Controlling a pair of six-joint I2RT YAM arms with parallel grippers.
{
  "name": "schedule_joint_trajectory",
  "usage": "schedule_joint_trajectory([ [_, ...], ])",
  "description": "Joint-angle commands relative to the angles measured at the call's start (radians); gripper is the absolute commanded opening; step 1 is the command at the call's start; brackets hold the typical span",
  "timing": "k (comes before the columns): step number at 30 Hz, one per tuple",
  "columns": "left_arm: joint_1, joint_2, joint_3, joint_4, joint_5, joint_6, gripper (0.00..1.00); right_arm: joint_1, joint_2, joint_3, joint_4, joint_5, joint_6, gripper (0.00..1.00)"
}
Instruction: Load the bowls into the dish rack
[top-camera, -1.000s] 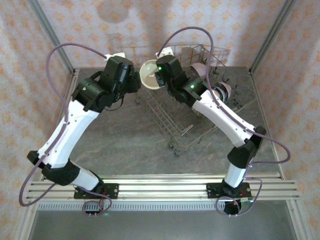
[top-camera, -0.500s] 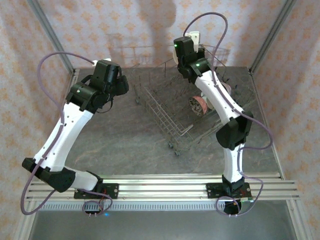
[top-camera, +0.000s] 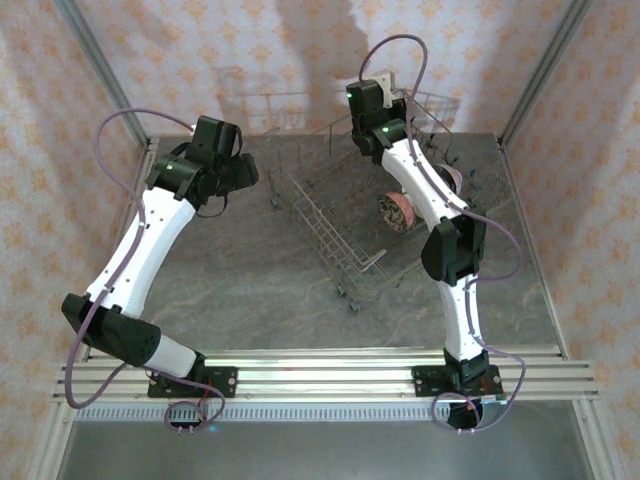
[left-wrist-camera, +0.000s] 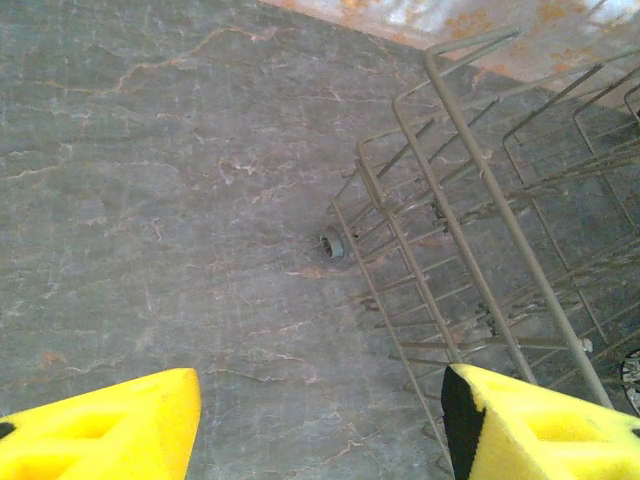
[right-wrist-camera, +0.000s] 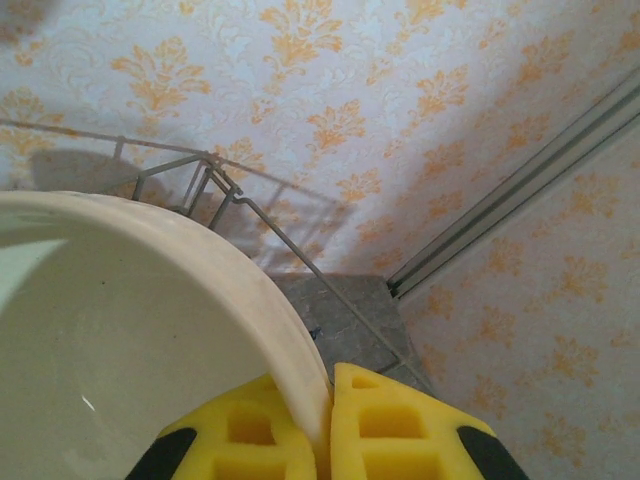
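The right gripper (right-wrist-camera: 327, 425) is closed on the rim of a cream-white round ceramic bowl (right-wrist-camera: 120, 340). In the right wrist view, one yellow finger lies inside the rim and the other outside, with the bowl wall pinched between them. The bowl is held in the air and tilted, its hollow turned toward the camera.

In the top view, the right arm is stretched toward the far side of the table. The gripper is raised over the far edge of the large rectangular grey metal wire dish rack (top-camera: 330, 215). Behind the bowl, a top wire of the rack and the cream wallpaper with orange ornaments (right-wrist-camera: 400, 130) can be seen.

The two yellow fingers of the left gripper (left-wrist-camera: 320, 405) stand well apart, and nothing is held between them. This gripper is positioned above the grey veined stone-look table top (left-wrist-camera: 150, 200), just beside a corner of the rack. A small grey wheel (left-wrist-camera: 333, 244) is seen at the base of that corner, resting on the table top.

Inside the rack, a red-pink speckled round ceramic bowl (top-camera: 397, 212) stands on edge among the tines, just beside the right arm. A pale pink round bowl (top-camera: 452, 180) is partly hidden behind the same arm at the right side of the rack. How it is seated cannot be told.
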Motion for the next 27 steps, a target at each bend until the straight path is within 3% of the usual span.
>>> schedule_joint_trajectory([
  [1,0.01,0.025,0.006,0.001,0.024,0.008,0.66,0.002,-0.047,-0.039,0.111,0.04,-0.076,0.0],
  [9,0.022,0.053,0.021,-0.014,0.043,0.027,0.66,0.002,-0.051,-0.174,0.29,0.017,-0.275,0.0],
  [27,0.024,0.057,0.001,-0.015,0.056,0.031,0.66,-0.002,0.038,-0.168,0.425,0.063,-0.463,0.0],
])
